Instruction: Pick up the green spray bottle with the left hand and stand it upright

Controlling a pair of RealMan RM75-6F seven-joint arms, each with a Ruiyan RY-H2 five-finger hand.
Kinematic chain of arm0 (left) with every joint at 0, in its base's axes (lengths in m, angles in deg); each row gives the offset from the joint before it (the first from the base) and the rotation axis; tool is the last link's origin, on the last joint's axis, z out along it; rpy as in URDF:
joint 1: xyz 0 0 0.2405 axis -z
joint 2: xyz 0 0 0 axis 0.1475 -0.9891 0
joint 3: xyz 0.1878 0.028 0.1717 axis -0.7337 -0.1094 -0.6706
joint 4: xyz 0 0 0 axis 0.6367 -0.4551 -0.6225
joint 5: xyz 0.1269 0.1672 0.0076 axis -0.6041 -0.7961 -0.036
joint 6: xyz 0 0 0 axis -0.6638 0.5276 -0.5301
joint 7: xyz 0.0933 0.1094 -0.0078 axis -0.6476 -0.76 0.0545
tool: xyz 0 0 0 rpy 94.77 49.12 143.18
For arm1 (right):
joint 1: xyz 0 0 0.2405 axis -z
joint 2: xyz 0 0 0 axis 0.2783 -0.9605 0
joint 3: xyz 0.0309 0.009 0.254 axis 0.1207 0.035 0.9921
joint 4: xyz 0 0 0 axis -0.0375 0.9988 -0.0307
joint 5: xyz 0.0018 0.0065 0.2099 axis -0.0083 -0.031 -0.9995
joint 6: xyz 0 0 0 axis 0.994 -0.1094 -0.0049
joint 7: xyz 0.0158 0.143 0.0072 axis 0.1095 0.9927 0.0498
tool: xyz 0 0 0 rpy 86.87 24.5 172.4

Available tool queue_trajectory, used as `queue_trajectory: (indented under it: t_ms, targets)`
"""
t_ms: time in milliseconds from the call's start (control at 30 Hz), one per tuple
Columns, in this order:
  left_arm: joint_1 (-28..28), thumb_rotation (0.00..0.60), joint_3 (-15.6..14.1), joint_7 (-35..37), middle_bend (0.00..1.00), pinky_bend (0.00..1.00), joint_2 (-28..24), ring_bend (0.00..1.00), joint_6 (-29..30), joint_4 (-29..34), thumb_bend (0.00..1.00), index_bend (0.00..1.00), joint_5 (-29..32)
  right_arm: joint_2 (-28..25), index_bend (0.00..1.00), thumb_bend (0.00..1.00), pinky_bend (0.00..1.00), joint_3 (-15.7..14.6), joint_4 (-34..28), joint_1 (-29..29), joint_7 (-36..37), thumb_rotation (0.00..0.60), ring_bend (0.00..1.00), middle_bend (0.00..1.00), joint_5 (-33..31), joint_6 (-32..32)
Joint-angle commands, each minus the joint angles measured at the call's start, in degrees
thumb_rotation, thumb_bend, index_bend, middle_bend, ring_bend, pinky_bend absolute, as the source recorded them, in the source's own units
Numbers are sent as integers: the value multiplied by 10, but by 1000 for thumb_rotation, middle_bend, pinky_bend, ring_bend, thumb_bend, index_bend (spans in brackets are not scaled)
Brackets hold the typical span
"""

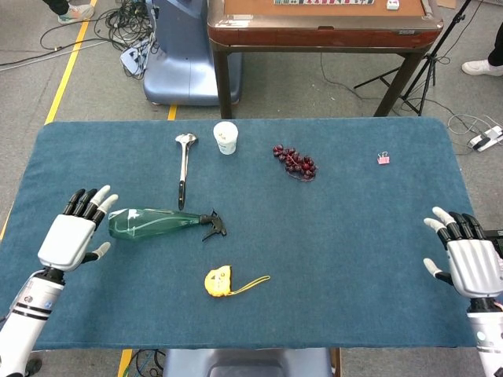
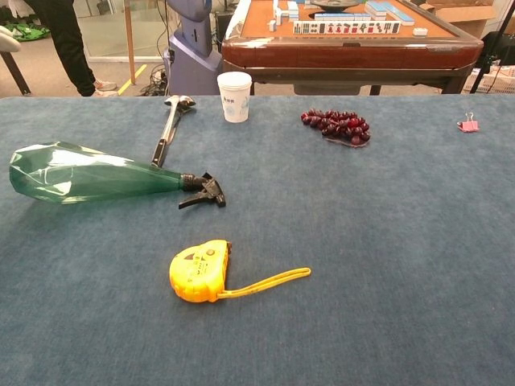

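Note:
The green spray bottle [image 1: 153, 223] lies on its side on the blue table, black trigger nozzle [image 1: 214, 225] pointing right; the chest view shows the same bottle [image 2: 88, 174] at the left. My left hand [image 1: 75, 233] hovers open just left of the bottle's wide base, fingers spread, not touching it. In the chest view only a fingertip [image 2: 6, 38] shows at the top left corner. My right hand [image 1: 464, 261] is open near the table's right edge, far from the bottle and holding nothing.
A metal ladle [image 1: 184, 163] lies just behind the bottle, with a white paper cup [image 1: 225, 137] beside it. Red grapes [image 1: 295, 161] and a pink clip [image 1: 383, 158] sit further right. A yellow tape measure [image 1: 219, 280] lies in front of the nozzle.

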Motion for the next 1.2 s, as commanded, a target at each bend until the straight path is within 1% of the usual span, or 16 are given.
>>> queue_trajectory:
  t_ms: [33, 267, 333, 467, 700, 900, 1000, 1100, 1200]
  targets:
    - [34, 600, 15, -31, 35, 0, 7, 32, -38, 18, 250, 90, 39, -9, 253, 169, 138, 5, -13, -12, -14, 600, 114, 163, -3, 13]
    - [91, 600, 28, -107, 73, 0, 21, 59, -93, 38, 250, 122, 134, -15, 253, 170, 138, 7, -20, -20, -19, 600, 114, 163, -13, 22]
    - [104, 600, 29, -129, 75, 0, 28, 61, -98, 41, 250, 125, 158, -15, 253, 170, 138, 7, -20, -21, -19, 600, 114, 163, -14, 22]
    - [137, 600, 30, -177, 80, 0, 49, 63, -108, 44, 250, 131, 227, -17, 253, 169, 138, 6, -20, -22, -17, 600, 114, 163, -15, 24]
    - [189, 600, 25, -236, 83, 0, 92, 63, -107, 26, 250, 139, 322, -17, 253, 169, 138, 4, -18, -25, -12, 600, 114, 164, -16, 26]
    - [225, 600, 13, -275, 83, 0, 126, 63, -93, 16, 250, 137, 377, -15, 253, 170, 138, 1, -16, -25, -5, 600, 113, 164, -14, 24]
    - [237, 600, 5, -289, 83, 0, 140, 64, -83, 15, 250, 134, 393, -15, 253, 169, 138, -1, -15, -23, -3, 600, 113, 163, -14, 22]
    - [246, 600, -5, -299, 83, 0, 155, 62, -71, 12, 250, 123, 392, -15, 253, 170, 138, -1, -14, -22, -1, 600, 113, 164, -15, 20]
    - [253, 600, -15, -305, 77, 0, 172, 57, -62, -6, 250, 100, 387, -15, 253, 170, 138, -3, -14, -21, 2, 600, 114, 163, -14, 19]
